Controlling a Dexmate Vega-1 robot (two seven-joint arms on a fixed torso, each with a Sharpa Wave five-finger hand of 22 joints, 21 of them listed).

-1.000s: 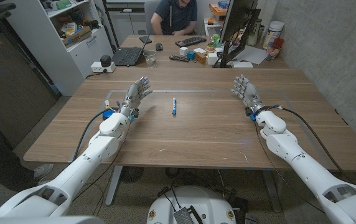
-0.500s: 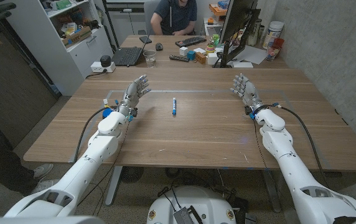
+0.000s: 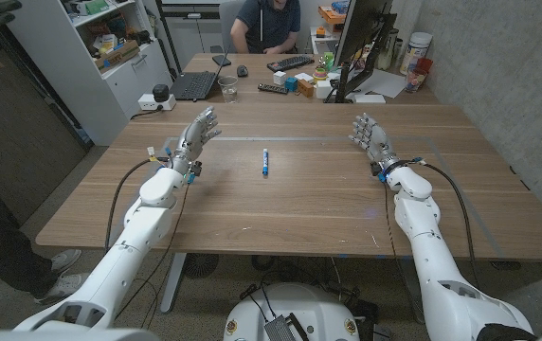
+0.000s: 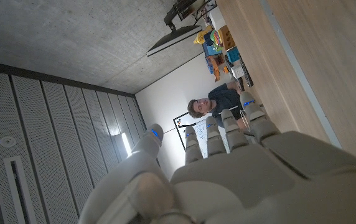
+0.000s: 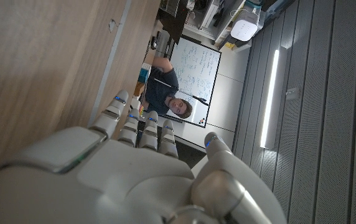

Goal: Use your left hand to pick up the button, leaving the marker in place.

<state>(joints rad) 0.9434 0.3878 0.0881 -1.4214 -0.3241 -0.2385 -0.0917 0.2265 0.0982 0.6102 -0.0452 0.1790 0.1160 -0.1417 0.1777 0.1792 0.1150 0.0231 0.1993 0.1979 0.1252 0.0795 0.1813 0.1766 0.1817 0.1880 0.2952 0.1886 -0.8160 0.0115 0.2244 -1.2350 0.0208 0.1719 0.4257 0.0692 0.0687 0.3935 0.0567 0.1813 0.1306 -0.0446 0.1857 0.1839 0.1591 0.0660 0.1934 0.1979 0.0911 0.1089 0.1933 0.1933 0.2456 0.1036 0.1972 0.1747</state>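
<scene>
Hovering my left hand [image 3: 193,140] over the upper left part of the bench [image 3: 299,213], I have its fingers [image 3: 207,121] spread apart and reaching toward the far edge, with nothing between them. The left wrist view agrees: the palm side of the hand [image 4: 240,180] with the fingers fanned out and bare wood beside them. I judge this an open, ready pose, set up so I can come down on something small and flat.

The blue marker [image 3: 265,162] lies near the middle of the frame, pointing roughly away from me, well apart from both hands. Since it has to be left where it is, my left hand being off to its left makes sense: I have room to work without brushing it.

I cannot make out the button in any view. It may be too small to see against the wood grain, perhaps near my left hand, but I will not guess its spot. The pickup is not yet begun.

My right hand [image 3: 373,142] waits on the right side of the frame, fingers apart and empty, clear of the job. Behind the bench a person [image 3: 266,24] sits at a second desk with a laptop [image 3: 195,85].
</scene>
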